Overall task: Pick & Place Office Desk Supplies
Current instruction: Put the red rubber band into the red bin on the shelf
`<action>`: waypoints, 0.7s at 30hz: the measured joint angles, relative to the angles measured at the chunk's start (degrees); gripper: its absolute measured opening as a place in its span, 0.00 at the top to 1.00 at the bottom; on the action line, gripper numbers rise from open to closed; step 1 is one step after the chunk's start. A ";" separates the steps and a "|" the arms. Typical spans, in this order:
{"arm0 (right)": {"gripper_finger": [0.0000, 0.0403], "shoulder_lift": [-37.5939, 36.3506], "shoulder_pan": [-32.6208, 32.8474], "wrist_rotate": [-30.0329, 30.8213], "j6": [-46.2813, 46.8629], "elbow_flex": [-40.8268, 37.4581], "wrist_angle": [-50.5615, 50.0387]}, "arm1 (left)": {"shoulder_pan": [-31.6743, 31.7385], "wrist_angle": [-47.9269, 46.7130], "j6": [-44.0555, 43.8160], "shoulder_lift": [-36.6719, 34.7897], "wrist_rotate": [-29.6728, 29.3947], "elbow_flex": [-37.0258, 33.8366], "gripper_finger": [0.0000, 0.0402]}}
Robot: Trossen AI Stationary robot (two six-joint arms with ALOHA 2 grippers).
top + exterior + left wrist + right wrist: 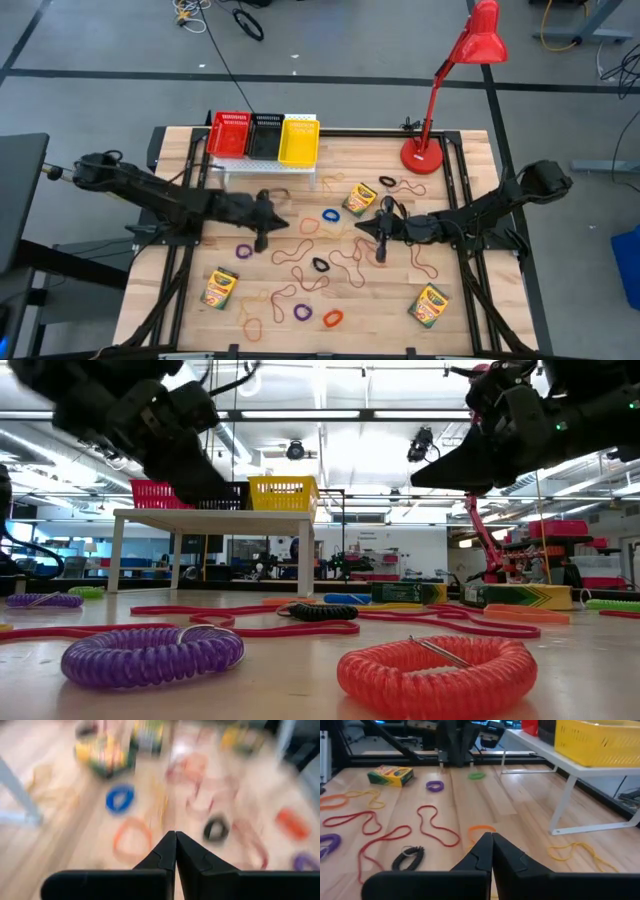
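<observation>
Small office supplies lie scattered over the pale wooden slatted table. Three small yellow-and-green cardboard crayon boxes rest on it: one far of centre, one near-left, one near-right. Thin reddish-orange rubber bands loop across the middle. Among them are coiled elastic loops: a blue one near the centre, a black one nearer the front, a purple one and an orange one side by side at the near edge.

The left gripper hangs above the table left of centre, its two dark fingers pressed together with nothing between them. The right gripper hangs right of centre, also pinched closed and empty.

At the far side, a white perforated stand carries red, black and yellow mesh baskets in a row. A tall red desk lamp stands at the far right.
</observation>
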 joint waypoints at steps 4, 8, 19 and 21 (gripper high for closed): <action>0.98 0.00 1.24 -0.02 -0.27 0.00 -0.05 | -6.56 -13.89 -8.45 5.33 -4.43 8.49 0.88; 0.98 0.00 1.68 -0.02 -1.03 0.00 -0.05 | -11.16 -20.13 -15.03 12.67 -4.65 13.86 0.79; 0.98 0.02 1.67 -0.17 0.96 0.00 -0.14 | -14.41 -28.87 -21.63 29.63 -9.43 22.90 0.64; 0.98 0.02 1.91 -0.13 2.59 0.00 -0.16 | -13.89 -28.75 -21.18 31.39 -9.47 24.12 0.61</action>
